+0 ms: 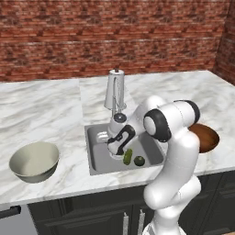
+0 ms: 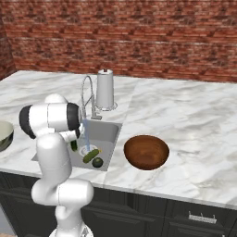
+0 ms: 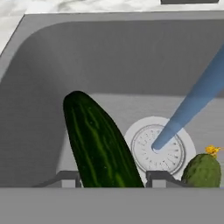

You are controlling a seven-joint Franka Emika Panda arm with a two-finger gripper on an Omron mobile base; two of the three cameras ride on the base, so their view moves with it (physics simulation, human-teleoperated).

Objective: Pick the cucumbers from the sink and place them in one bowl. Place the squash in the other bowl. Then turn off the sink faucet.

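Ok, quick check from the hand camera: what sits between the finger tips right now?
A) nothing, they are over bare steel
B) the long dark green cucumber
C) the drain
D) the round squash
B. In the hand view the long dark green cucumber runs up between the two finger tips of the gripper, while the drain lies off to one side under the water stream.
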